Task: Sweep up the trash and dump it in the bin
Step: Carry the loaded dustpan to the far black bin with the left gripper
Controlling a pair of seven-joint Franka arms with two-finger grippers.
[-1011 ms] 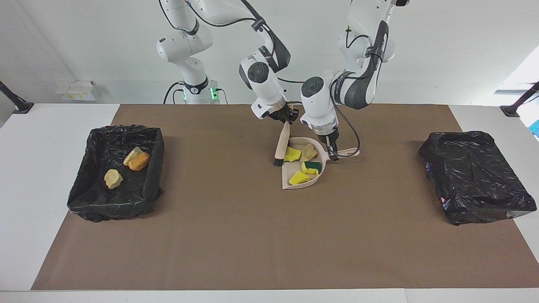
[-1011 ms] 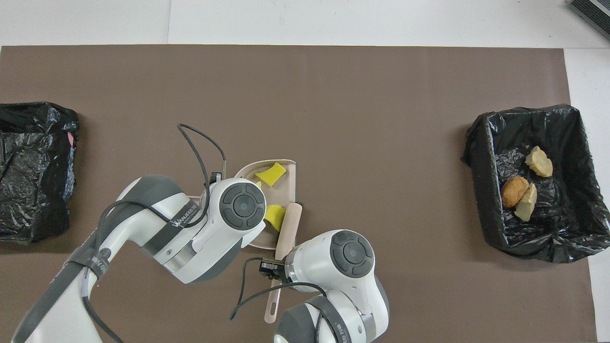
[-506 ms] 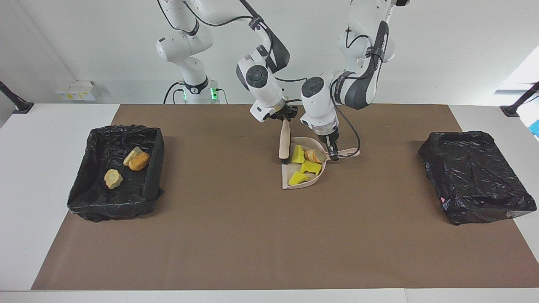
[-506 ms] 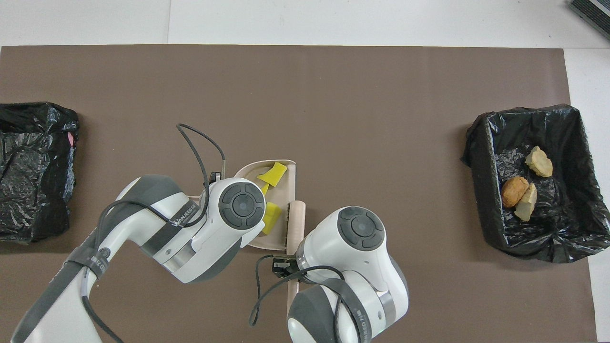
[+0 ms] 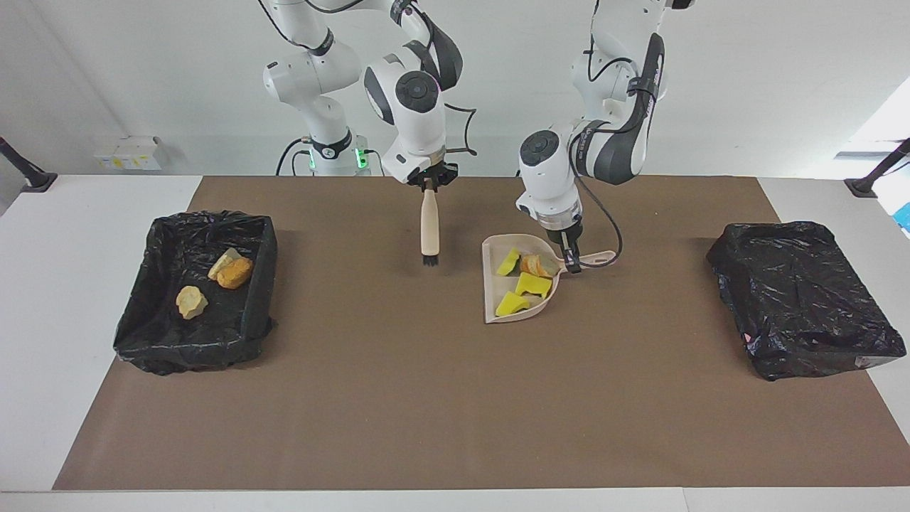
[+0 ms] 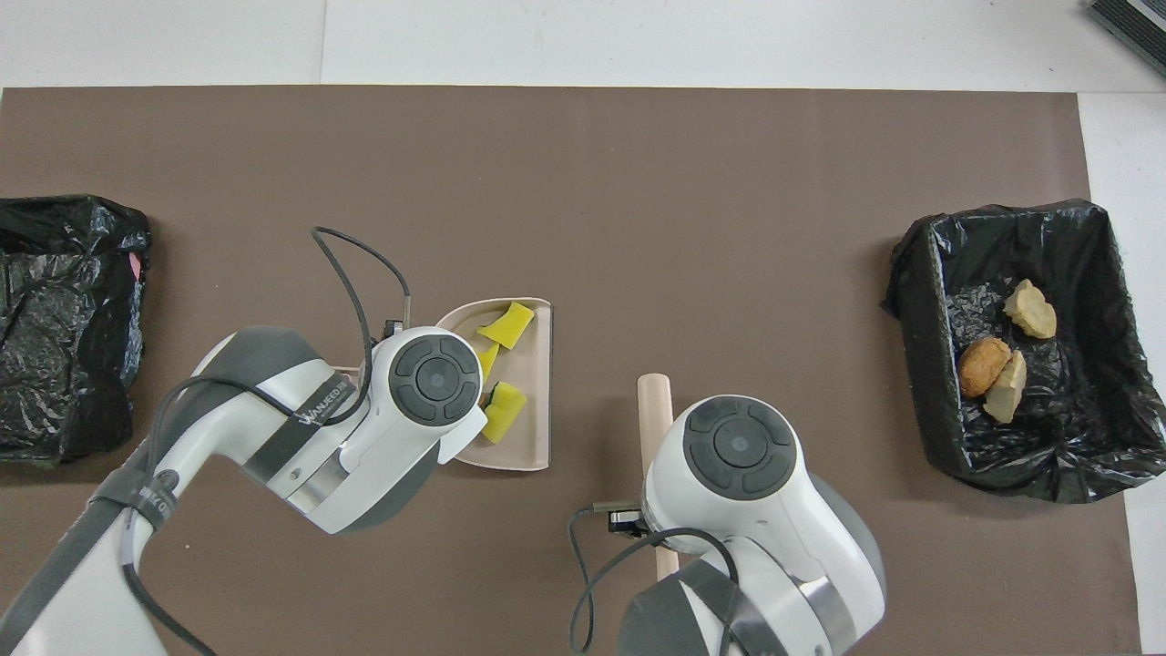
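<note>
My left gripper (image 5: 571,261) is shut on the handle of the beige dustpan (image 5: 490,288), which sits mid-table. In the pan lie three yellow-and-green sponge bits (image 5: 533,284) and one tan lump (image 5: 534,265), bunched toward the handle end; the overhead view shows all three of the sponge bits (image 6: 504,411) in the dustpan (image 6: 539,401). My right gripper (image 5: 429,185) is shut on the handle of the beige brush (image 5: 429,229), which is held about level well above the mat, bristle end away from me, beside the pan toward the right arm's end. The brush (image 6: 654,401) shows partly under the right wrist from above.
An open black-lined bin (image 5: 259,277) at the right arm's end holds two pale lumps (image 5: 190,301) and an orange-brown lump (image 5: 236,273). A second bin wrapped in a black bag (image 5: 803,299) sits at the left arm's end. A brown mat (image 5: 398,398) covers the table.
The right gripper pulled the brush out of the pan, lifted it and carried it toward the right arm's end. The pan turned slightly and its trash slid toward the handle.
</note>
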